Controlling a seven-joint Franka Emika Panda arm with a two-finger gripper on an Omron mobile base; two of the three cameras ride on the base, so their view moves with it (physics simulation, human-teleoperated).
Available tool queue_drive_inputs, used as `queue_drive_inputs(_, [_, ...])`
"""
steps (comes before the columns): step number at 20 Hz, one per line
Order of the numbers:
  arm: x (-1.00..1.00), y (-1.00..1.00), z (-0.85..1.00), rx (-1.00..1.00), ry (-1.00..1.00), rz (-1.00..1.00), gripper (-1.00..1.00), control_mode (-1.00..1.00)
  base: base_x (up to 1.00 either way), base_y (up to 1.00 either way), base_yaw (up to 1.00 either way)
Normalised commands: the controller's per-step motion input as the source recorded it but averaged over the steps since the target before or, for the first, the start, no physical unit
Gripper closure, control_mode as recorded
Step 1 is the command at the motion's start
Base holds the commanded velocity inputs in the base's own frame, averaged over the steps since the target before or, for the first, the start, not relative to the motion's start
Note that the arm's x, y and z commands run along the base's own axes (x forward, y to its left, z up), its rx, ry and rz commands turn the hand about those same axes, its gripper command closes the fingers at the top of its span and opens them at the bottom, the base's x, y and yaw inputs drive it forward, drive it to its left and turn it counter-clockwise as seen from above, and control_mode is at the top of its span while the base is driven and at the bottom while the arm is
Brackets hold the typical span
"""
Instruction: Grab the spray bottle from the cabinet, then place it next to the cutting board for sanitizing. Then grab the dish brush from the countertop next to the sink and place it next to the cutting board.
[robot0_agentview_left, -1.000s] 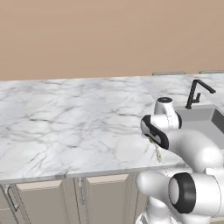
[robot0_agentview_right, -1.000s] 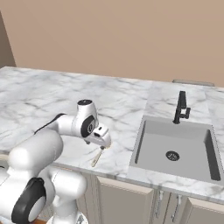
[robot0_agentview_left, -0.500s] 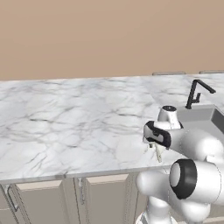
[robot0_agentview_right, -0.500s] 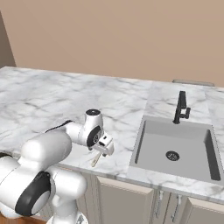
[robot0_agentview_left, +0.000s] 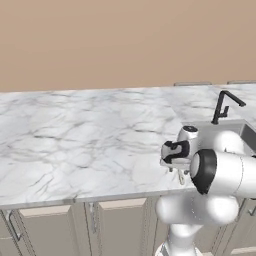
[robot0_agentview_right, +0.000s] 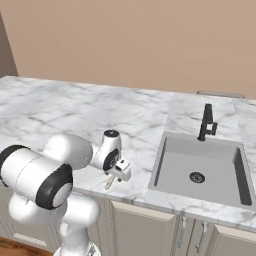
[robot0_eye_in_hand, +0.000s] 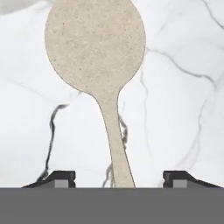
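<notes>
Hand view: one dish brush (robot0_eye_in_hand: 105, 83)

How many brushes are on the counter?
1. The dish brush lies on the marble countertop near its front edge, left of the sink, right under the claw. Others may be hidden.

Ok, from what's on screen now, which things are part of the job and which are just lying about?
Part of the job:
- dish brush, lying on the countertop between the gripper's open fingers
- gripper
- countertop
- sink

Just there:
- black faucet
- drawer fronts below the counter
</notes>
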Motion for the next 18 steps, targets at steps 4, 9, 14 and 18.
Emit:
queue_drive_inputs(4, [0.56, 0.00, -0.67, 0.02, 0.00, 0.00, 1.00, -1.00, 0.00, 0.00, 0.00])
queue_drive_inputs(9, [0.00, 0.10, -0.06, 0.03, 0.00, 0.01, 1.00, -1.00, 0.00, 0.00, 0.00])
queue_drive_inputs(14, [-0.28, 0.04, 0.25, 0.00, -0.13, 0.00, 1.00, -1.00, 0.00, 0.00, 0.00])
queue_drive_inputs(18, [-0.56, 0.12, 0.57, 0.00, -0.54, 0.00, 1.00, -1.00, 0.00, 0.00, 0.00])
